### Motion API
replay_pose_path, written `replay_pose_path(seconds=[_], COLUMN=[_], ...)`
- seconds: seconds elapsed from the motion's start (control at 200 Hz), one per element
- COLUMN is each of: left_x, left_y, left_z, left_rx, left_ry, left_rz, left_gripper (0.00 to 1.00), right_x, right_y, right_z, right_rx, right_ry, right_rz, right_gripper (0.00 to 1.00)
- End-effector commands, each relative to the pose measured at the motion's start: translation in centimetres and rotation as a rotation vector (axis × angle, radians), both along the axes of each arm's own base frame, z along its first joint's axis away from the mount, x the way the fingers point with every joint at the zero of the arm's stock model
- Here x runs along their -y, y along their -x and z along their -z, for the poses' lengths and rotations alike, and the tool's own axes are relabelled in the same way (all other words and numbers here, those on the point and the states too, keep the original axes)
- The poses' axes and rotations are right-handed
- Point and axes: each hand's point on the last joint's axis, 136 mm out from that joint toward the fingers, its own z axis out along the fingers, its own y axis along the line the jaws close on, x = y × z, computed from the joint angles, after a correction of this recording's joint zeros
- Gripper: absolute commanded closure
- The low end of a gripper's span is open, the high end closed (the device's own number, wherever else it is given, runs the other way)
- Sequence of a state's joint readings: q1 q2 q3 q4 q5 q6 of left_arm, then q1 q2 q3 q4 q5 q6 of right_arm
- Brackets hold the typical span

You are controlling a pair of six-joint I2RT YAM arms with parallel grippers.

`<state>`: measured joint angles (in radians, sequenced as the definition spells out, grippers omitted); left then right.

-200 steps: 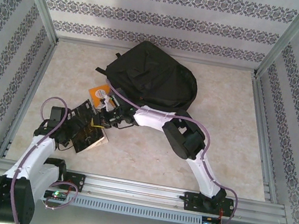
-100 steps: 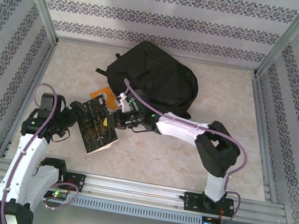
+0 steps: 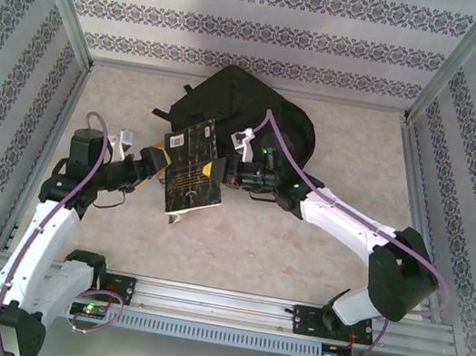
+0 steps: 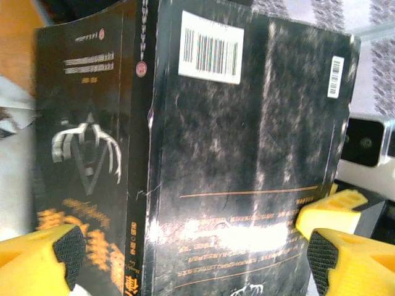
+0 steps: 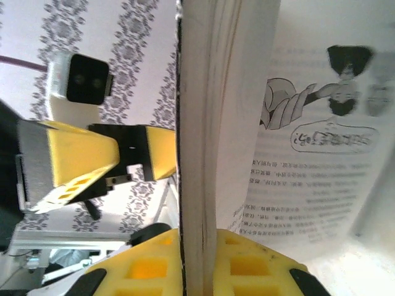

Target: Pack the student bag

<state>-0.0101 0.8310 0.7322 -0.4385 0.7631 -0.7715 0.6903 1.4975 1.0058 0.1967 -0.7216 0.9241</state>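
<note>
The student bag (image 3: 236,109) is a large black backpack lying at the back middle of the table. A black book (image 3: 191,174) with a barcode on its cover (image 4: 247,154) is held up off the table in front of the bag. My right gripper (image 3: 228,172) is shut on the book's right edge, and its yellow fingers (image 5: 271,271) clamp the cover and part of the page block (image 5: 207,123), while some pages fan loose to the right. My left gripper (image 3: 149,167) stands open facing the book's cover, fingers (image 4: 43,256) wide apart at either side.
An orange book (image 3: 158,156) lies on the table behind the black book, left of the bag. Metal frame rails (image 3: 217,299) run along the near edge and patterned walls close in the sides and back.
The right gripper has carried the black book up off the table and back toward the bag, turning it more upright. The left arm has swung back and right after it, jaws open.
</note>
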Motion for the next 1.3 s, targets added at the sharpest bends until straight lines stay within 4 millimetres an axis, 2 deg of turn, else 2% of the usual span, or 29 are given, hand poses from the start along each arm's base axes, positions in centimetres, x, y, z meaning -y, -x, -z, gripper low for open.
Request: replay_pose_path(seconds=[0.0,0.135,0.275,0.455,0.61,0.655,0.739,0.864,0.964,1.059,1.149,1.224,1.294], left_x=[1.5,1.8,3.1,6.4,8.0,8.0,7.9,7.8,8.0,8.3,7.8,6.5,4.9], left_y=[-0.6,-1.1,-1.5,-1.3,-0.9,-0.8,-0.5,-0.3,0.1,0.6,0.6,-0.1,-0.9], left_z=[-4.3,-4.6,-5.1,-7.3,-9.4,-10.0,-10.6,-10.9,-11.0,-11.5,-11.9,-12.5,-13.3], left_rx=[0.162,0.171,0.200,0.273,0.334,0.353,0.391,0.427,0.465,0.528,0.588,0.667,0.752], left_ry=[0.022,0.053,0.123,0.211,0.254,0.254,0.239,0.197,0.127,0.015,-0.159,-0.339,-0.511], left_rz=[0.100,0.103,0.136,0.243,0.292,0.293,0.298,0.306,0.330,0.363,0.335,0.241,0.136], left_gripper=[0.06,0.06,0.06,0.05,0.11,0.16,0.32,0.59,0.83,1.00,1.00,1.00,1.00], right_x=[0.7,1.5,2.1,2.6,2.9,3.1,3.7,4.7,5.5,6.4,7.9,9.8,10.8], right_y=[1.0,1.8,2.6,3.1,3.0,2.9,2.5,2.1,1.6,1.1,0.5,-0.2,-0.3], right_z=[-5.6,-7.4,-9.1,-11.0,-11.0,-10.5,-9.2,-7.3,-6.2,-5.5,-5.3,-5.3,-6.0], right_rx=[0.094,0.120,0.137,0.154,0.152,0.144,0.139,0.150,0.169,0.181,0.209,0.233,0.238], right_ry=[-0.152,-0.189,-0.241,-0.295,-0.296,-0.284,-0.237,-0.124,-0.041,0.032,0.112,0.198,0.210], right_rz=[-0.032,-0.037,-0.041,-0.045,-0.034,-0.025,0.004,0.055,0.104,0.153,0.237,0.329,0.384], right_gripper=[0.95,0.95,0.94,0.94,0.93,0.93,0.92,0.91,0.82,0.57,0.37,0.31,0.28])
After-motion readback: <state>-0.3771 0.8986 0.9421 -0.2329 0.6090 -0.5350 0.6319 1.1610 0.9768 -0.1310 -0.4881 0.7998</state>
